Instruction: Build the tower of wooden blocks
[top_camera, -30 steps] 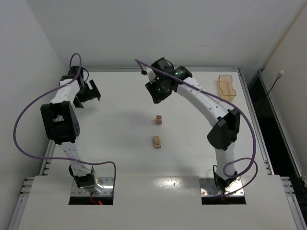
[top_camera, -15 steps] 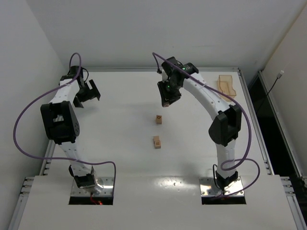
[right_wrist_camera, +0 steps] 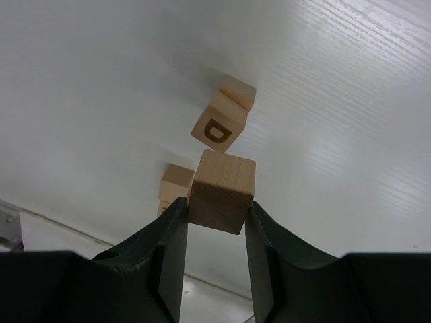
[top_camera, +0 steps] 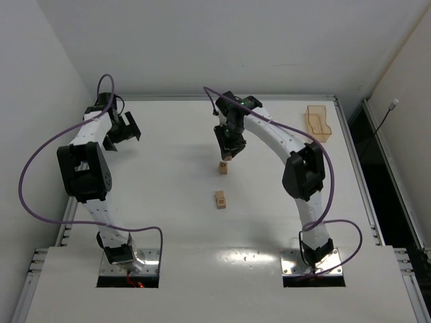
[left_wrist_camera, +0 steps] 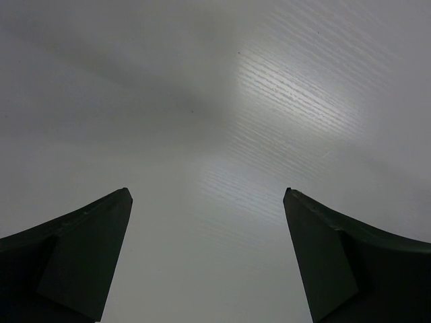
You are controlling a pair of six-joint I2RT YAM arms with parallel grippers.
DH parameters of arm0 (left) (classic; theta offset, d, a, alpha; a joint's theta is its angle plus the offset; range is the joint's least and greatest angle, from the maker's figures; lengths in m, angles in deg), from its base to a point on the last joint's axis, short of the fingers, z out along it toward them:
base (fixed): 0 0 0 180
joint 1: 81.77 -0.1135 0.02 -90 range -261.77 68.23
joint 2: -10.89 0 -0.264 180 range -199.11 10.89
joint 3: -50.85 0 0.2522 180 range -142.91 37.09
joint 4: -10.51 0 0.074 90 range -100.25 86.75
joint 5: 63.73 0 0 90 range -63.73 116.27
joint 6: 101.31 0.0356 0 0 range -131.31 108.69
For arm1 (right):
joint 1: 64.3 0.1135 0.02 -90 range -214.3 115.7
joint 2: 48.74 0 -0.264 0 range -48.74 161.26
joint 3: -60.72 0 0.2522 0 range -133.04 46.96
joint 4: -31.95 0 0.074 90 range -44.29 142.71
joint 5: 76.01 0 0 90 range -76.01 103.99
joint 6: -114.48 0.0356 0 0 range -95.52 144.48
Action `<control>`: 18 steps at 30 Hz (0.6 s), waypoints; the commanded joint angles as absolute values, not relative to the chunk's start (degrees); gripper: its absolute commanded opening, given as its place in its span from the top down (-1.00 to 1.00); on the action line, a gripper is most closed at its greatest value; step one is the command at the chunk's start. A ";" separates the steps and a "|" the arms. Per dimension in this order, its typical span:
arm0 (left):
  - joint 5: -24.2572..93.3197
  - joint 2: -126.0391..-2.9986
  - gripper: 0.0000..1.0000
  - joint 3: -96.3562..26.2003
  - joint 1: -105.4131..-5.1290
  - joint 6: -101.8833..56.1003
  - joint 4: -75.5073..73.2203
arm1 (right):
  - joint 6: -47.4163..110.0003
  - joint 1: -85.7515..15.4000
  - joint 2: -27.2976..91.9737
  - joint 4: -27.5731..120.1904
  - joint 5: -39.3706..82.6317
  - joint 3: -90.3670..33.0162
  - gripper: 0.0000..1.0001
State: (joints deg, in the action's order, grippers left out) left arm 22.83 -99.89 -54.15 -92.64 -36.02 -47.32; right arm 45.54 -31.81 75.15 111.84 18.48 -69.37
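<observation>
Right hand [right_wrist_camera: 215, 204] closed on a plain wooden cube [right_wrist_camera: 222, 190]; the cube is pinched flat between both fingers [right_wrist_camera: 168, 249], faces square to the pads, no mark on the face showing.

D-marked cube [right_wrist_camera: 217, 131] sits on another wooden cube, letter up, taken as the landmark; the held cube hangs just at its far side, off the surface; in the wrist view their nearest corners almost meet, contact or gap cannot be told.

Near blocks [top_camera: 220, 199] lie apart from the D-marked cube, toward the arm bases; overhead they read longer than a single cube, and the wrist view shows one tan face with a sliver of another against it; stacked or butted, cannot tell.

Two-cube column standing; the wooden pieces are split between these two spots and the right hand.

Left hand [left_wrist_camera: 207, 195] well to the left of the D-marked cube, toward the far left corner; fingers spread wide, nothing between them, only bare surface under it.

Translucent tan tray [top_camera: 316, 123] well to the right of the D-marked cube, near the far right corner.
</observation>
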 commanded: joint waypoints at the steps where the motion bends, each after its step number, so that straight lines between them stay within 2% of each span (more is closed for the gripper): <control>1: 22.23 -96.52 -0.89 -53.96 -92.93 -36.98 -46.23 | 46.98 -31.00 75.71 111.54 18.21 -71.61 1.00; 18: 23.37 -98.09 -0.89 -53.96 -93.46 -36.98 -46.23 | 46.37 -30.99 78.96 110.49 21.02 -72.13 1.00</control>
State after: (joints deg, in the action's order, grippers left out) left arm 23.05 -99.89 -54.13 -93.02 -36.02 -47.30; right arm 45.71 -31.20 78.10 111.69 19.62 -69.44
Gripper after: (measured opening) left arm 0.944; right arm 0.319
